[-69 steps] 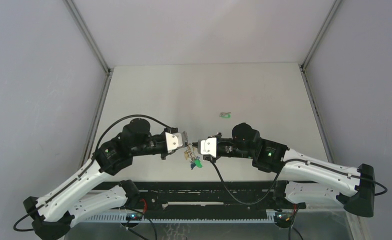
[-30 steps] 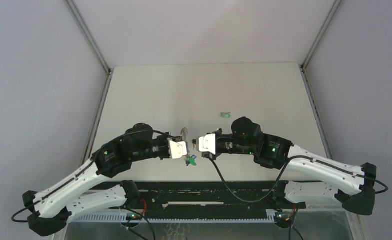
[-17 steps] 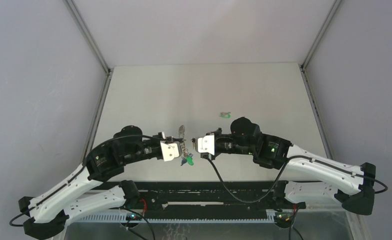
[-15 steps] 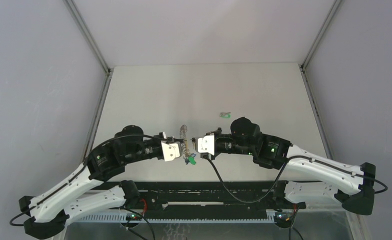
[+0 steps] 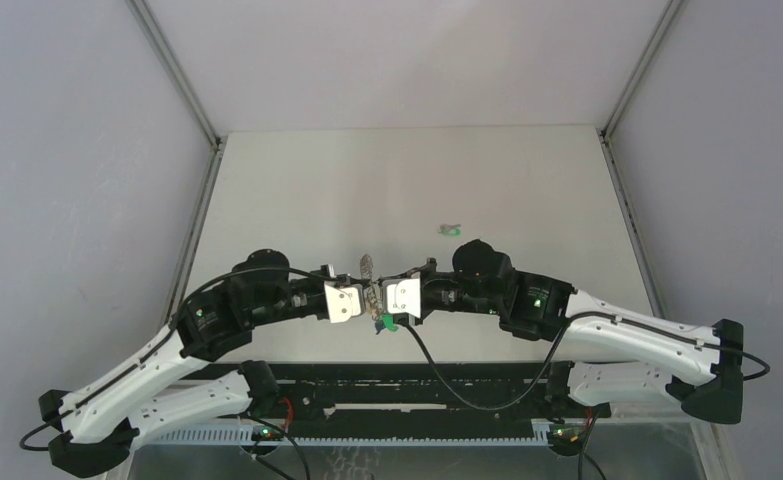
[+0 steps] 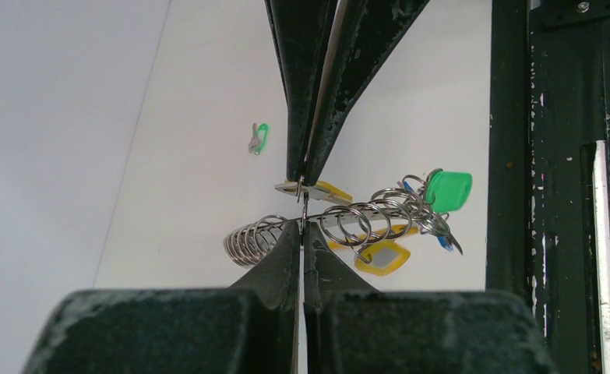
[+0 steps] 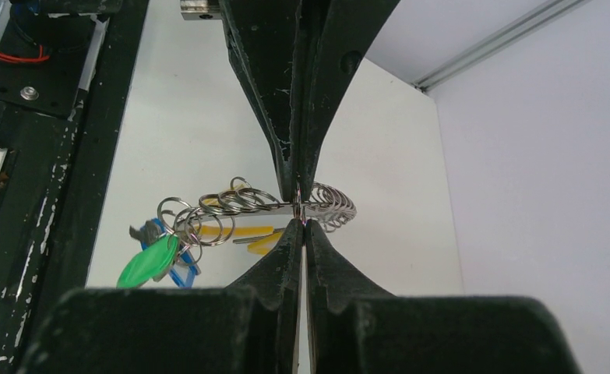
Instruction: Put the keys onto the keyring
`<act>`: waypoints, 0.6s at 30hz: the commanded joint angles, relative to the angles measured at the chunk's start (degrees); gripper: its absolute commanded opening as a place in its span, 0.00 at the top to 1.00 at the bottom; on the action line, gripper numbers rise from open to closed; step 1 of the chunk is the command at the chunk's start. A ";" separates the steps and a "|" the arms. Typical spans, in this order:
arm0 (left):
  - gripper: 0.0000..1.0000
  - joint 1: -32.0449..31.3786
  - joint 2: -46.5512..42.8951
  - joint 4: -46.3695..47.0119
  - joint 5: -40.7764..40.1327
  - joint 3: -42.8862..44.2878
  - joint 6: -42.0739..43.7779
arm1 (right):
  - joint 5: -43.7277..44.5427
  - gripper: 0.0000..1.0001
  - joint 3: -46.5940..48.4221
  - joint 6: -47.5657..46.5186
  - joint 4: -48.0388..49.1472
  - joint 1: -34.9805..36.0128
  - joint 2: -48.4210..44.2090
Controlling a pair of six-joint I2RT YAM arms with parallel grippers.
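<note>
Left pincer (image 6: 301, 230) and right pincer (image 7: 302, 224) clamped on keyring (image 6: 368, 216); beyond keyring, loose green key (image 6: 260, 138), caught by left wrist, not right.

Pale, matte surface (image 5: 367, 180), edged left and right by metal rails (image 5: 199, 225). Lying flat on it, right of centre: one small key (image 5: 451, 230) with a green head, silver blade just visible in the left wrist view. Along the near edge, a black mounting frame (image 5: 407, 385).
</note>
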 commanded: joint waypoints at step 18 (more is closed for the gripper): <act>1.00 -0.22 -0.95 4.45 -1.09 -2.10 -0.46 | 3.95 1.00 -0.03 0.29 1.11 1.95 -0.67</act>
